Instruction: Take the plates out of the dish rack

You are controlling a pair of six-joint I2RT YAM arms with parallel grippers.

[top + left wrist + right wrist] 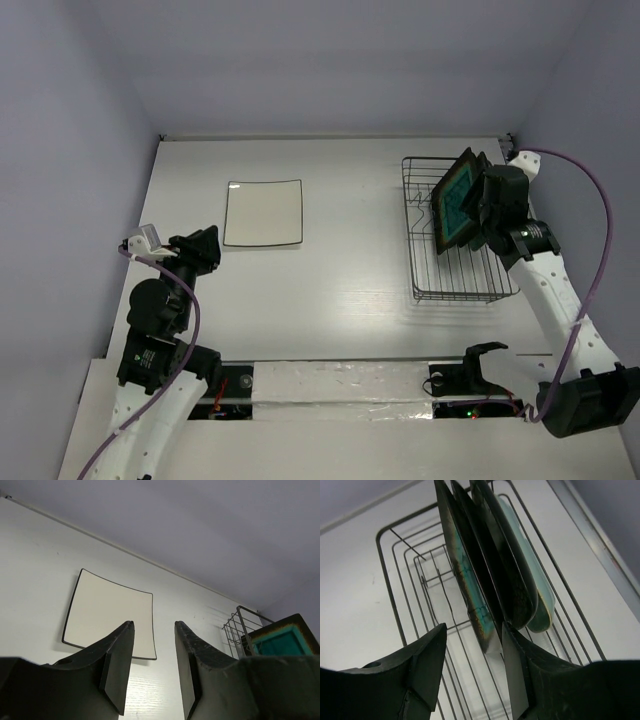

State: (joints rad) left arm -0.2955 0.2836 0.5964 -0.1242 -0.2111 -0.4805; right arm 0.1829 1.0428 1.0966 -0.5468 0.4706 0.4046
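The wire dish rack (432,262) stands at the right. In it four plates stand on edge: the dark-rimmed teal plate (458,195), two black plates (507,565) and the pale mint plate (540,597). My right gripper (474,630) is open at the rack, its jaws astride the teal plate's (470,587) near corner, with the right finger close against it. The white square plate (263,213) lies flat on the table at the left. My left gripper (208,245) is open and empty, low over the table, just short of the white plate (107,612).
The rack (395,600) stands near the table's right edge and close to the back wall. The right arm (560,300) runs along the rack's right side. A taped strip (340,385) lies along the near edge between the arm bases.
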